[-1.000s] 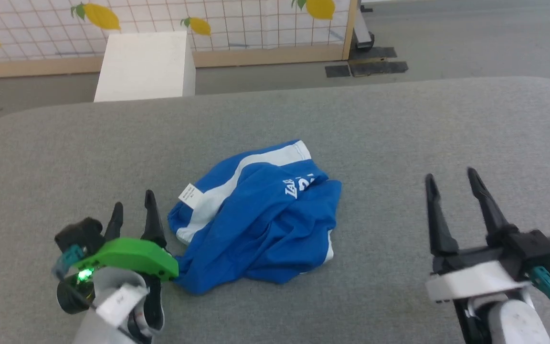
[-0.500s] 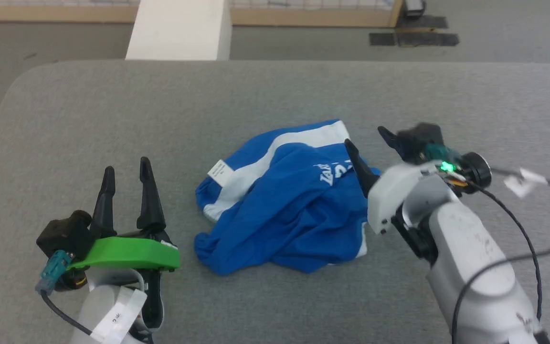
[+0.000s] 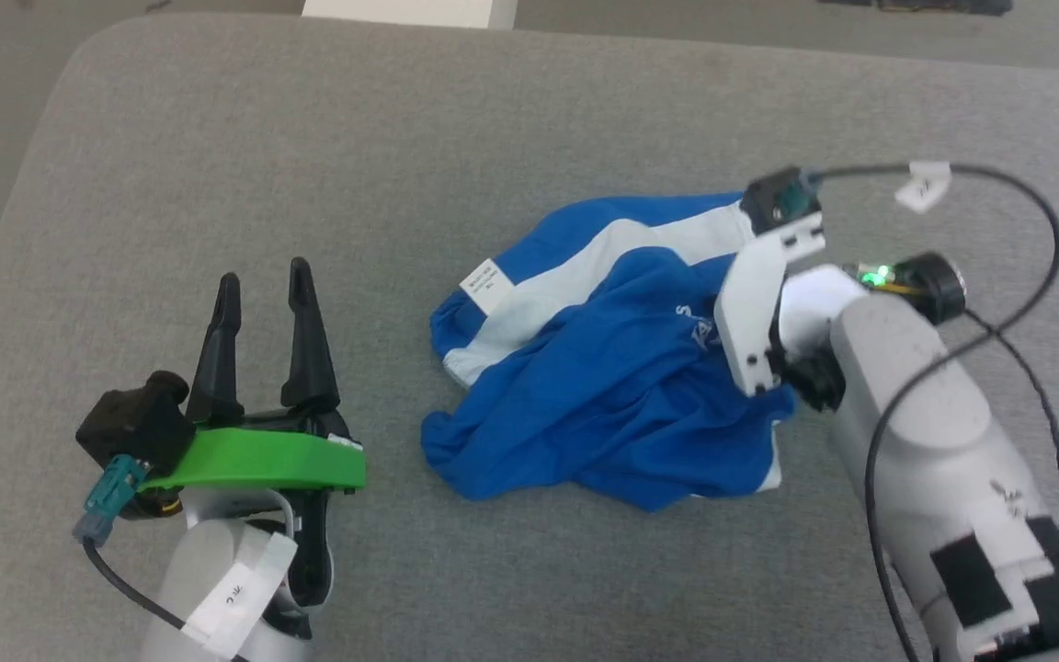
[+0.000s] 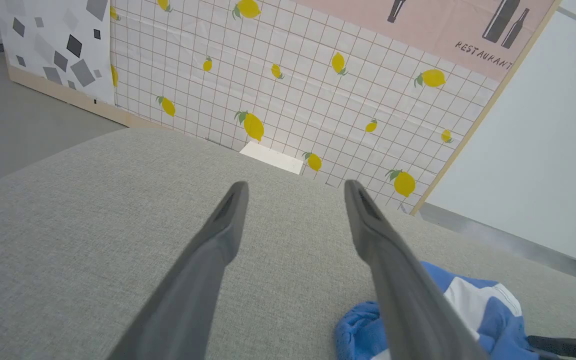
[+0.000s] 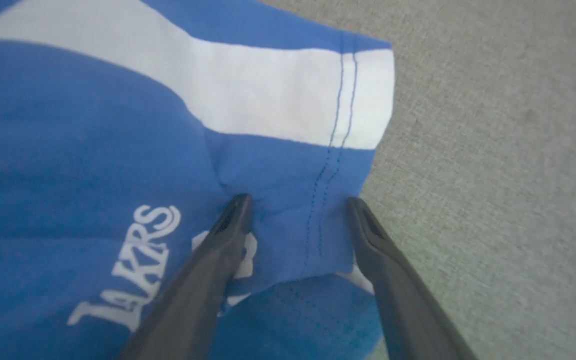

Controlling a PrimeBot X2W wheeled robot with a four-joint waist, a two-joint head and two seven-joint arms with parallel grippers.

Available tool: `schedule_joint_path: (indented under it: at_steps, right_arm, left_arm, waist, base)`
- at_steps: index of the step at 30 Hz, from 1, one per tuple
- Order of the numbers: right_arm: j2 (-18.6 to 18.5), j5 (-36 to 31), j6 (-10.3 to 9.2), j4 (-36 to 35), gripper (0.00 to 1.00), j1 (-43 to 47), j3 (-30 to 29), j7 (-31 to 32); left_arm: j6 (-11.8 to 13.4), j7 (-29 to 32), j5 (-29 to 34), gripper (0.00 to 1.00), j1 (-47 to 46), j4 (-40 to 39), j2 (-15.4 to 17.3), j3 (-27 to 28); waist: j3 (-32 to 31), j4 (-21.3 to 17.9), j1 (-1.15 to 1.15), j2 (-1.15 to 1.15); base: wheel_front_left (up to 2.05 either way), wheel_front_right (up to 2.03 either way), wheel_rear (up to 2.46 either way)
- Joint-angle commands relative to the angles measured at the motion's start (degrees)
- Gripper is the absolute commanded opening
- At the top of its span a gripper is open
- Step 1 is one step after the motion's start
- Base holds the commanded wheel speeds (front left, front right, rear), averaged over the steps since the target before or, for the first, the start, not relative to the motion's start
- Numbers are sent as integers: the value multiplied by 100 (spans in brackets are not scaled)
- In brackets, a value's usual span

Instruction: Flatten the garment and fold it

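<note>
Where lettering reads "LAKRS", right end effector apart astride garment hem, left end effector apart.

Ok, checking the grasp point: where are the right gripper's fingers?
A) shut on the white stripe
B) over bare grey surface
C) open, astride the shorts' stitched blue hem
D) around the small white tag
C: the right wrist view shows the right gripper open, with the stitched hem of the shorts between its fingers.

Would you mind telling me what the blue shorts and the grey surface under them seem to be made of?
The shorts look like thin matte fabric: soft crumpled folds, stitched hem. The grey surface looks like coarse woven cloth, perhaps padded: visible weave, rounded corner.
</note>
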Motion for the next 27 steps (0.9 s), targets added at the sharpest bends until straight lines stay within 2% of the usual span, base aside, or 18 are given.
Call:
schedule_joint_path:
  at_steps: [1, 2, 3, 6, 9, 14, 22, 27]
  right_arm:
    - [-3, -24, 34, 233, 60, 32, 36, 274]
    - [-3, -2, 34, 278, 18, 16, 25, 393]
    - [-9, -15, 34, 299, 0, 3, 11, 493]
    - [-110, -90, 34, 100, 0, 12, -169, 220]
    - [-205, -262, 34, -229, 0, 173, -492, -325]
    - [-288, -651, 34, -865, 0, 739, -1102, -870]
    - [-208, -1137, 34, -2271, 0, 2086, -2046, -1090]
    - [-158, -742, 34, -2919, 0, 2864, -2374, -827]
  left_arm:
    - [41, -27, -62, 100, -86, -21, -14, -18]
    - [48, -27, -65, 100, -86, -23, -14, -24]
    - [54, -27, -70, 100, -84, -23, -14, -28]
    - [65, -27, -77, 100, -62, -25, -14, -10]
    - [61, -27, -51, 100, -30, 2, -14, 22]
    - [40, -27, 48, 100, 56, 49, -14, 66]
    - [-59, -27, 152, 100, 228, 222, -15, 65]
    - [-100, -27, 184, 100, 326, 315, -15, 61]
  waist:
    - [127, 120, 0, 0]
    - [131, 121, 0, 0]
    - [130, 115, 0, 0]
    - [109, 77, 0, 0]
    - [15, 7, 0, 0]
    - [-213, -175, 0, 0]
    - [-639, -431, 0, 0]
    - [-834, -534, 0, 0]
  base:
    - [0, 0, 0]
    - [0, 0, 0]
    - [0, 0, 0]
    - [0, 0, 0]
    - [0, 0, 0]
    - [0, 0, 0]
    - [0, 0, 0]
    - [0, 0, 0]
